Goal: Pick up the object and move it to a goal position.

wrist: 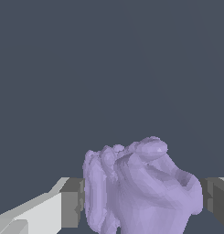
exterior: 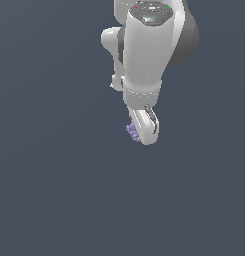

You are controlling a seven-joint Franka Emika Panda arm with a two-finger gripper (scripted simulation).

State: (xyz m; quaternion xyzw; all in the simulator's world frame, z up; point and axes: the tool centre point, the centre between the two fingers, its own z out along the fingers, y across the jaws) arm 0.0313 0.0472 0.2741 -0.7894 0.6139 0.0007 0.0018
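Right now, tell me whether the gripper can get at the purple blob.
Probably yes: the purple blob already sits between the gripper fingers, one on each side, with nothing in between. Actual contact is hard to confirm.

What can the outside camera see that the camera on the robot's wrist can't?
Only the exterior view shows the big white arm reaching down, and how tiny the purple blob looks, peeking out on the exterior view's left of the gripper.

Only the wrist view shows the blob close up, with its lumpy, knobbly surface, and a grey finger pad on each side of it. The pads appear to press against it.

Both show the same purple blob at the gripper and a plain dark grey-blue background.
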